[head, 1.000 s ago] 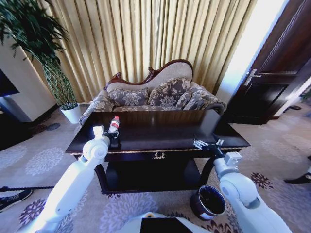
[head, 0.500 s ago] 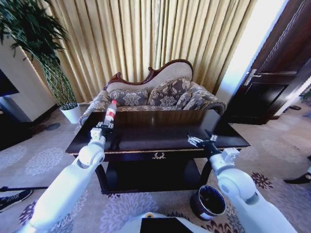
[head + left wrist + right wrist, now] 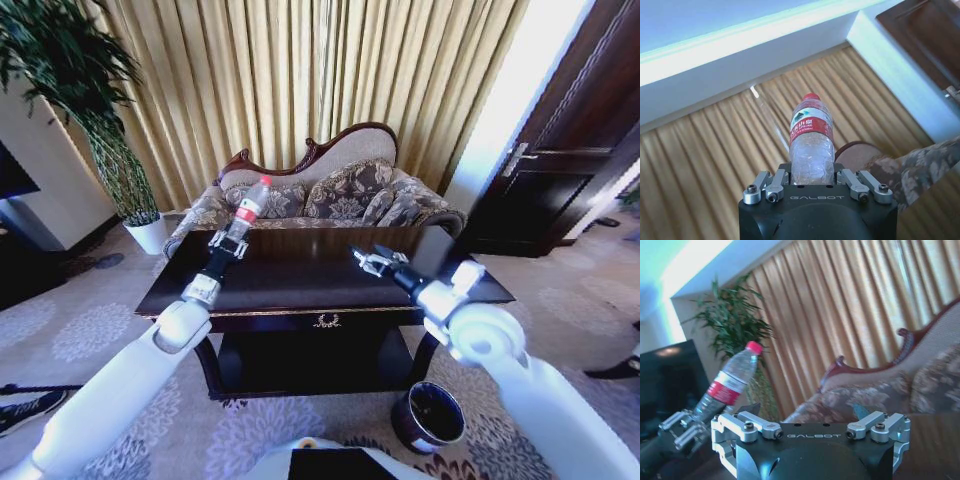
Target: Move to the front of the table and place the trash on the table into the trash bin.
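The left gripper [image 3: 228,245] was clamped on the base of the clear bottle [image 3: 247,210], which stood out beyond its fingers with the red cap farthest from the wrist, lifted clear above the table [image 3: 300,280]. In the left wrist view the bottle [image 3: 811,140] sat between the closed fingers [image 3: 771,184]. The right gripper [image 3: 374,261] hung empty over the table with its fingers spread, the bottle [image 3: 727,381] off to its left. The trash bin [image 3: 430,416] stood on the carpet below the right arm.
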`<state>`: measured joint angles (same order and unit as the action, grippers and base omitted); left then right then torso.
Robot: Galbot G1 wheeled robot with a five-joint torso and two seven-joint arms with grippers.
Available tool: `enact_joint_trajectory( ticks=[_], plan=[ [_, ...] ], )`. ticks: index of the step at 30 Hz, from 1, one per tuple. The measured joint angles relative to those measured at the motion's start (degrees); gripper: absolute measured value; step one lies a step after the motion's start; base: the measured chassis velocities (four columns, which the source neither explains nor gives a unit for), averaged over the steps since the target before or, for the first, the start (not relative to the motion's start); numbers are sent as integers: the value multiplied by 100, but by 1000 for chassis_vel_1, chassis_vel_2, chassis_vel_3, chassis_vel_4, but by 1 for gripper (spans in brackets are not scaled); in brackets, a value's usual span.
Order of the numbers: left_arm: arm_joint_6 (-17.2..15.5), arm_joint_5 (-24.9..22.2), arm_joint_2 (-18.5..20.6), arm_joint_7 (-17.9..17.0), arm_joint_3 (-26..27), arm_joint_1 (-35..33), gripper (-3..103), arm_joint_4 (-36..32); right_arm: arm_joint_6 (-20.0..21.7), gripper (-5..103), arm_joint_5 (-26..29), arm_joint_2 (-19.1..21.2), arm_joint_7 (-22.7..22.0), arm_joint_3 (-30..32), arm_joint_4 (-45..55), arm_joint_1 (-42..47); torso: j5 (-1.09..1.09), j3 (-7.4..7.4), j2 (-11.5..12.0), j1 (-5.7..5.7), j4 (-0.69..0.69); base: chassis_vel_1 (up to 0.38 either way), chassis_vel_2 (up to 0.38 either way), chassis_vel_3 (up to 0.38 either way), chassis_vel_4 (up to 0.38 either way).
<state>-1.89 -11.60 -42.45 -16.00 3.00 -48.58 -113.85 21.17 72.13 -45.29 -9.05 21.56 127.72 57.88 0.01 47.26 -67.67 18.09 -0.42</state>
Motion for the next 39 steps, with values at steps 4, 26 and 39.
enact_joint_trajectory(
  ticks=[4, 26, 39],
  plan=[
    [0, -26, 16, -52, -628, 541, 36, 11, 3, 100, 89, -149, 48, -565, -325, -731, -1, 0, 0, 0, 1, 0, 0, 0, 0],
    [-385, -187, -160, -288, -1948, 1213, 36, -675, 96, 100, 642, -780, 28, -1648, -826, -2229, -1, -1, 0, -1, 1, 0, 0, 0, 0],
    [-395, -75, 41, -281, -1995, 905, 36, -1047, 141, 93, 615, -772, -50, -1845, -850, -2499, -1, -1, 0, -1, 0, 0, 0, 0, 0]
  ],
)
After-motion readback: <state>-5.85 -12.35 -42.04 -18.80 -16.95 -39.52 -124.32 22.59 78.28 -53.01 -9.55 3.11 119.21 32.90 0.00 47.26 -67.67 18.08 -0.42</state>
